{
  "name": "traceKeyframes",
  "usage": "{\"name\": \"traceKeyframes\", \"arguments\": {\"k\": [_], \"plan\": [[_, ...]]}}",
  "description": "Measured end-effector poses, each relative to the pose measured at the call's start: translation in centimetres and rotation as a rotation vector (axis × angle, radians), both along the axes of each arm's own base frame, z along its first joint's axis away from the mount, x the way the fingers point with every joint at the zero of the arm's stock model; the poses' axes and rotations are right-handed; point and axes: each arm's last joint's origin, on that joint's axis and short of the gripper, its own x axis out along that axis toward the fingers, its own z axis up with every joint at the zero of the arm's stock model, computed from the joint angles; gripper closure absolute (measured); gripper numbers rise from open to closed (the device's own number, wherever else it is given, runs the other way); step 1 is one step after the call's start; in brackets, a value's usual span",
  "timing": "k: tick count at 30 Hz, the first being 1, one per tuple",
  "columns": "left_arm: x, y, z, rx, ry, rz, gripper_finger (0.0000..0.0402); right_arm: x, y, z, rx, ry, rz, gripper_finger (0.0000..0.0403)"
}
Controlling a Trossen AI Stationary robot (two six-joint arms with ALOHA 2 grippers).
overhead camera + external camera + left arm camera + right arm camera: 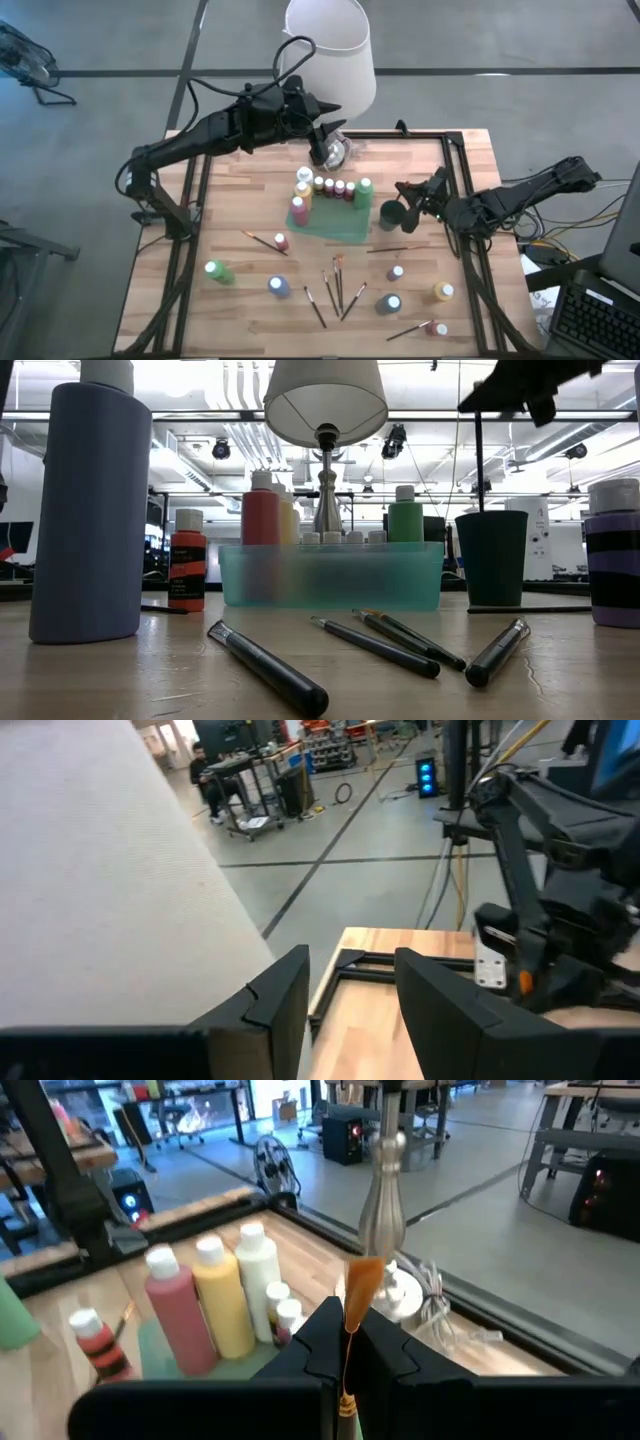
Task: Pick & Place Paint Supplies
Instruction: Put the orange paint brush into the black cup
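Observation:
My right gripper (345, 1318) is shut on a thin paintbrush with an orange tip (360, 1288). It hovers over the dark green cup (390, 215) beside the teal tray (340, 225), where several white-capped paint bottles (330, 187) stand. More bottles (218, 270) and brushes (335, 285) lie loose on the near half of the table. My left gripper (350, 965) is open and raised at the far edge. It stands beside the lamp's white shade (110, 890) with nothing between its fingers. My right gripper pinches the paintbrush just below its orange tip (349, 1342) between its two fingers. The fingers come in nearly level from the table's right side and lie across the brush. The brush stands upright with the orange tip up. Its thin handle (478, 460) hangs down to the cup's mouth.
The lamp with its silver base (330, 150) stands at the table's far edge. Black frame rails (460, 180) run along the table's sides. A purple bottle (88, 510) and a striped one (612, 555) stand close to the near edge.

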Motion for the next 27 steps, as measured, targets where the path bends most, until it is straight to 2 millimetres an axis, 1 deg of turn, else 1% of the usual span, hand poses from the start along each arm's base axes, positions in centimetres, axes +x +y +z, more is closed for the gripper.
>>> {"name": "traceKeyframes", "arguments": {"k": [7, 12, 19, 27], "plan": [[-0.1, 0.2, 0.0, 0.007, 0.001, 0.054, 0.0248, -0.3, 0.0, -2.8, 0.027, 0.040, -0.005, 0.0395], [-0.1, 0.5, 0.0, 0.013, 0.002, 0.101, 0.0248, -0.3, 0.0, -4.0, 0.022, 0.030, 0.001, 0.0395], [-0.3, 1.2, 0.0, 0.014, 0.003, 0.134, 0.0248, -0.6, -0.1, -5.7, 0.021, 0.069, 0.015, 0.0395], [-0.5, 1.9, 0.0, 0.015, 0.004, 0.166, 0.0248, -0.8, -0.1, -7.7, 0.057, 0.009, 0.039, 0.0395]]}}
